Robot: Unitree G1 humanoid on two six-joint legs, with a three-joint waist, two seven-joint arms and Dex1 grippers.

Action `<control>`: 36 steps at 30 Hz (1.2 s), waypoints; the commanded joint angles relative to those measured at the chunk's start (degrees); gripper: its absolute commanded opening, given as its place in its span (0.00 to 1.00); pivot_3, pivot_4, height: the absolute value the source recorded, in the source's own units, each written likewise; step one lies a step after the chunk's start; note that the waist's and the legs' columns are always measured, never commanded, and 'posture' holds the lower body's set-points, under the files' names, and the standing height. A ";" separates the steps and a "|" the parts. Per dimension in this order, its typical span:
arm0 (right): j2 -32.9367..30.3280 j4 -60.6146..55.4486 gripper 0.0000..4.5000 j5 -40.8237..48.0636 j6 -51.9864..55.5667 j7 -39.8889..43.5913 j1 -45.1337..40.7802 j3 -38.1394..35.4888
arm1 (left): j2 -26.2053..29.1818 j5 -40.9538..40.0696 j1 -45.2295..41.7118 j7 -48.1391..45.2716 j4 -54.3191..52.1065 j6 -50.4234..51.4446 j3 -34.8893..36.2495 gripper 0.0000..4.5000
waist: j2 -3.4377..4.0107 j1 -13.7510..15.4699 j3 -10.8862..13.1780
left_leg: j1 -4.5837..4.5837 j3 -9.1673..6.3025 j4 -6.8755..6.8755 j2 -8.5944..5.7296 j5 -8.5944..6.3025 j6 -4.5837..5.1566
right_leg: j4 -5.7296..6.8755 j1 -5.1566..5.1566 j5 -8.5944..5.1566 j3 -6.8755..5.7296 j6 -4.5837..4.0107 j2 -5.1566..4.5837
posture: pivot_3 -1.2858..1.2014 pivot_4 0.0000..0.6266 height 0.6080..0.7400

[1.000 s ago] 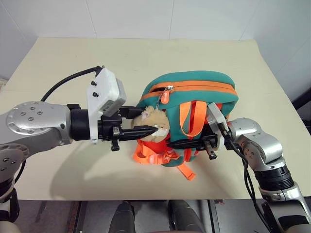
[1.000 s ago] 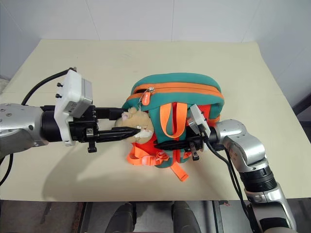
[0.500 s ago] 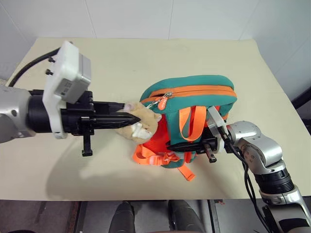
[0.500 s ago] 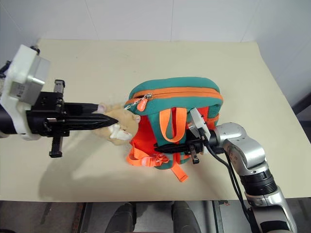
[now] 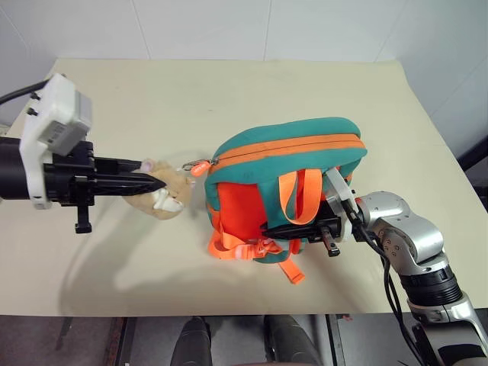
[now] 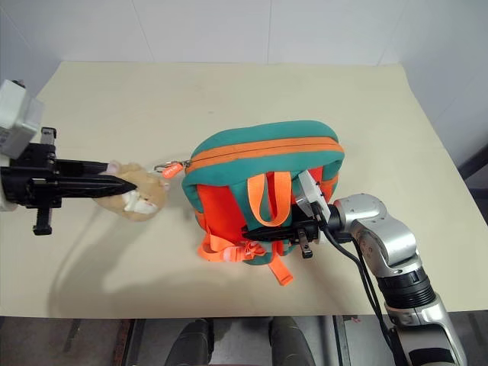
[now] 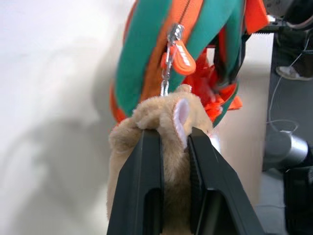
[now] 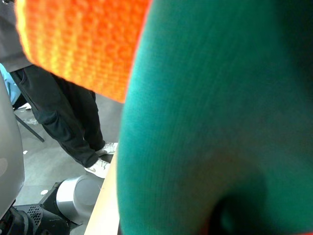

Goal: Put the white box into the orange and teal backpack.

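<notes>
Since 1 s ago our left gripper pulls the tan plush bear toy, pinched btwn its fingers, away from the orange and teal backpack on the beige table; zipper stretched taut. Our right gripper stays clamped on the bag's strap side.

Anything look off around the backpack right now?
Yes. The left gripper is shut on the plush bear, not the zipper pull, stretching it sideways off the backpack by its clip. The zipper looks closed. The right gripper is shut on the backpack's strap side.
</notes>
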 commanded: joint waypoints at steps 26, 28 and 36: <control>0.88 -0.53 0.00 0.50 0.80 -0.46 -1.81 0.44 | -19.08 35.39 -10.37 -14.09 20.32 -16.65 -33.52 0.05 | 0.03 0.14 0.01 | -0.02 0.00 0.12 0.02 0.00 0.01 | 0.22 -0.03 -0.01 0.00 0.01 0.03 | 0.52 0.24 1.00; 0.80 -0.42 0.00 0.37 0.74 -0.42 -1.90 0.45 | -20.32 36.60 -10.34 -13.96 21.46 -17.12 -33.80 0.05 | 0.03 0.18 0.01 | -0.01 0.00 0.14 0.02 0.00 0.01 | 0.23 -0.02 -0.01 0.00 0.01 0.03 | 0.52 0.24 1.00; 0.05 -0.90 0.00 0.52 1.51 -0.66 -2.76 -0.26 | -25.99 34.94 -11.34 -11.62 23.73 -22.24 -26.76 0.05 | 0.02 0.26 0.01 | 0.00 -0.04 0.35 0.02 0.02 0.03 | 0.48 -0.01 -0.01 -0.01 0.02 0.03 | 0.52 0.24 1.00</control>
